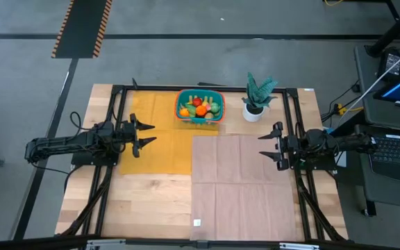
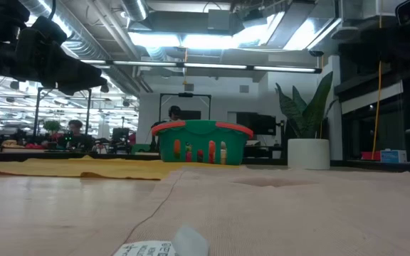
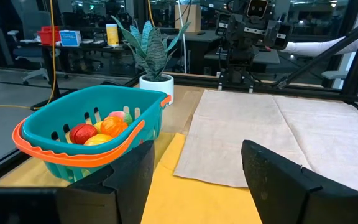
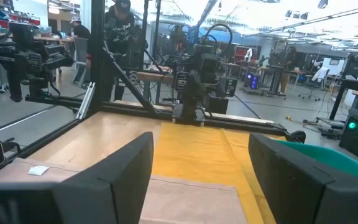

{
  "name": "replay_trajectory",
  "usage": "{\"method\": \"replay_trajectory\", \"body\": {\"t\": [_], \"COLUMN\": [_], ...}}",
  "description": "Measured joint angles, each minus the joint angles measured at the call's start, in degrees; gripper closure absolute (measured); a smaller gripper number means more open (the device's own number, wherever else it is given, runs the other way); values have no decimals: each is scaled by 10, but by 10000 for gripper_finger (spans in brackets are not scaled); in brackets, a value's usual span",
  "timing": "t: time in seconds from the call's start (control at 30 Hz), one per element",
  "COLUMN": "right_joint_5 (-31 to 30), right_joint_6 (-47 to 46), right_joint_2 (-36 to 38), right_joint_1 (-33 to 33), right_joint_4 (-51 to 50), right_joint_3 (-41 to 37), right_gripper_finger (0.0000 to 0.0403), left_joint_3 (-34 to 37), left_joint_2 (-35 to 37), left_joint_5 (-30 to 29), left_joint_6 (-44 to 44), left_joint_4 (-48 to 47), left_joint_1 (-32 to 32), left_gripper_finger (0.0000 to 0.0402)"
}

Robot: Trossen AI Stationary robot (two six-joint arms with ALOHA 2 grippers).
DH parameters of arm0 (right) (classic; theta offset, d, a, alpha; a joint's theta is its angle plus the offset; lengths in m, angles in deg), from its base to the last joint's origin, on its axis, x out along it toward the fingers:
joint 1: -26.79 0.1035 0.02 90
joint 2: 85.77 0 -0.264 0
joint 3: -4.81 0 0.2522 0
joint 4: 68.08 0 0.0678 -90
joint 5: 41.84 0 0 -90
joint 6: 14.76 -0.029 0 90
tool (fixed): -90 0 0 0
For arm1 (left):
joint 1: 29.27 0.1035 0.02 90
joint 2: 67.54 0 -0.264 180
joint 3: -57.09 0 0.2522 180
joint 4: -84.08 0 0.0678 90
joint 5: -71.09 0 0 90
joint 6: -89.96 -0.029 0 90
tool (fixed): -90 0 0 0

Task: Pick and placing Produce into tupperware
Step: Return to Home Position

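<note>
**Kid:** Where is the tupperware (image 1: pixel 200 107)?

**Friend:** It's the blue basket with the orange rim. A yellow cloth (image 1: pixel 155 149) lies under it.

**Kid:** And the produce (image 3: pixel 101 129)?

**Friend:** All piled up inside the tupperware. I can see red, orange, yellow and green bits poking up.

**Kid:** What is the left gripper (image 1: pixel 146 134) doing?

**Friend:** It hangs off to the left of the tupperware, well apart from it. Its fingers are spread wide with nothing between them.

**Kid:** And the right gripper (image 1: pixel 268 146)?

**Friend:** It is on the other side of the tupperware, also well apart. Its fingers are spread wide too, and it holds nothing.

**Kid:** What's that green thing?

**Friend:** A plant (image 1: pixel 259 90) in a white pot, just beside the tupperware on the right gripper's side.
</note>
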Motion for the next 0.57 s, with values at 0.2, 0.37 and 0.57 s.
{"method": "replay_trajectory", "body": {"t": [0.2,0.37,0.57], "right_joint_5": [0,0,0], "right_joint_6": [0,0,0], "right_joint_2": [0,0,0], "right_joint_1": [0,0,0], "right_joint_4": [0,0,0], "right_joint_3": [0,0,0], "right_gripper_finger": [139,139,139], "left_joint_3": [0,0,0], "left_joint_2": [0,0,0], "left_joint_5": [0,0,0], "left_joint_6": [0,0,0], "left_joint_4": [0,0,0], "left_joint_1": [0,0,0], "left_gripper_finger": [173,170,170]}}
